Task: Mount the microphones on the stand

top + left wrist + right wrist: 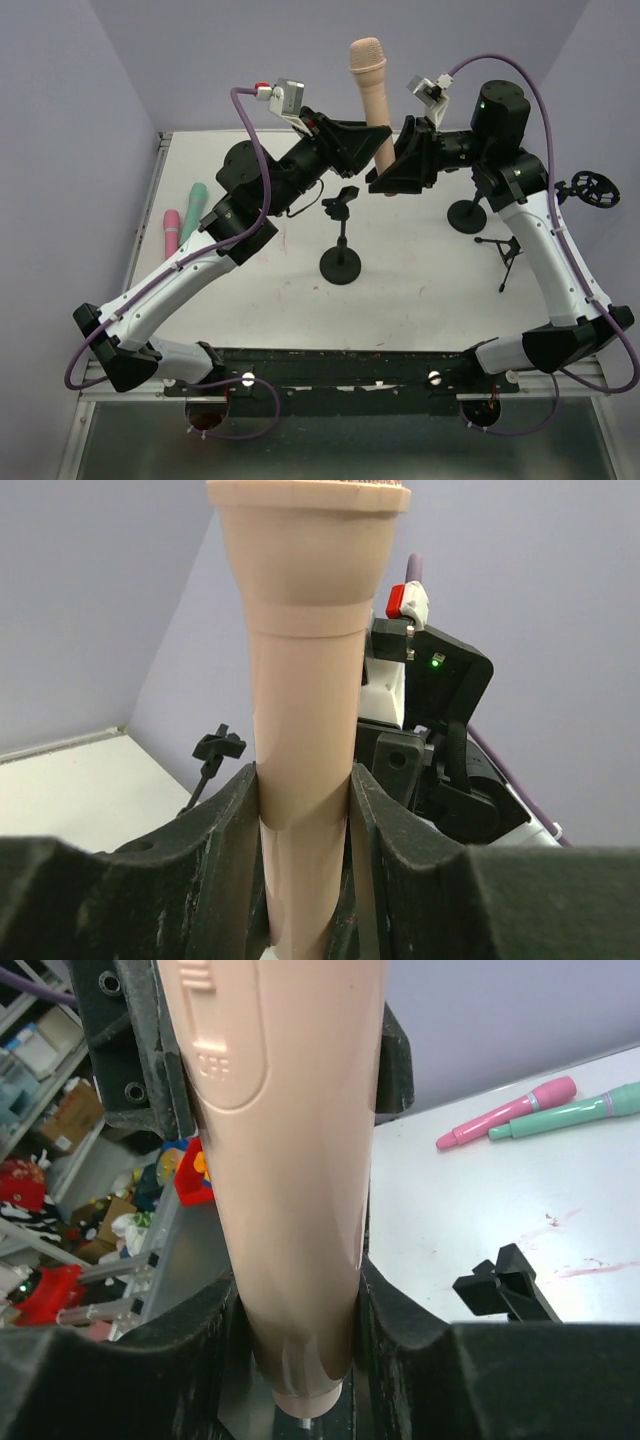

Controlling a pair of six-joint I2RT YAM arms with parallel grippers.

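Surface shows whole only from overhead: white, with pale walls behind and at both sides. Above it the left gripper and right gripper face each other on the peach microphone, which stands upright with its head above both sets of fingers.

The left wrist view adds what the overhead cannot: the left fingers clamp the handle from either side, below the head. The right wrist view shows the right fingers pressed against the handle's tail end, lower than the left ones, with the switch facing that camera.

Below the fingers stands the stand, its clip uppermost and apart from the microphone. Right of the fingers are a second round-based stand and a thin tripod stand.

Well left of the fingers, near the surface's left edge, the pink microphone and mint green microphone lie side by side. A stretch of white surface with faint red marks separates them from the stand.
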